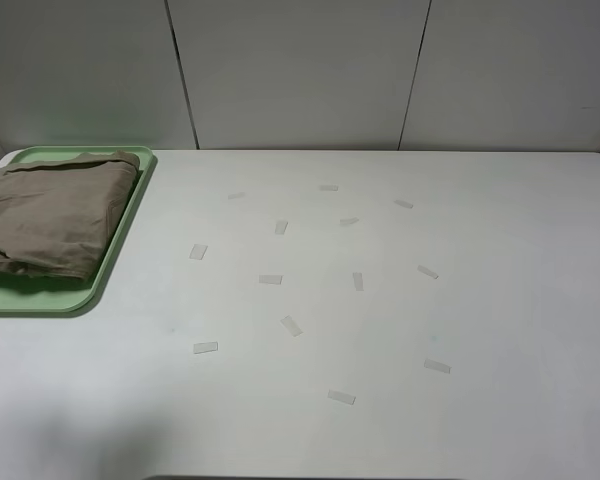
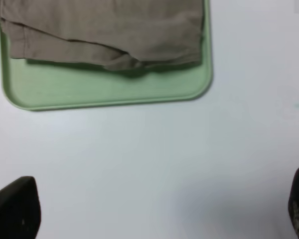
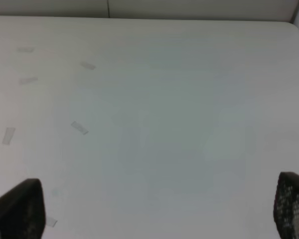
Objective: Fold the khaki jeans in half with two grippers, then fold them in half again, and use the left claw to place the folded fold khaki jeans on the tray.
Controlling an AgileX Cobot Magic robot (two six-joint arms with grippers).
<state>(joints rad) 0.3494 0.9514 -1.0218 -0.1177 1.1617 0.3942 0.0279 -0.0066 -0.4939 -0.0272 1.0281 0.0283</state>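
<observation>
Black fingertips [image 2: 15,206] of the left gripper [image 2: 154,209] frame bare white surface [image 2: 154,164], jaws spread wide and holding nothing. Ahead of it, well apart, the khaki jeans [image 2: 104,30] lie folded on the tray [image 2: 104,92]. One loose hem sags toward the rim and could slip over if nudged. Right gripper [image 3: 154,209] also gapes empty, far from the tray.

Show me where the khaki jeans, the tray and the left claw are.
khaki jeans [image 1: 55,215], exterior high view, middle of the folded cloth.
tray [image 2: 109,92], left wrist view, bare green floor beside the cloth.
left claw [image 2: 154,209], left wrist view, midway between its open fingertips.
</observation>
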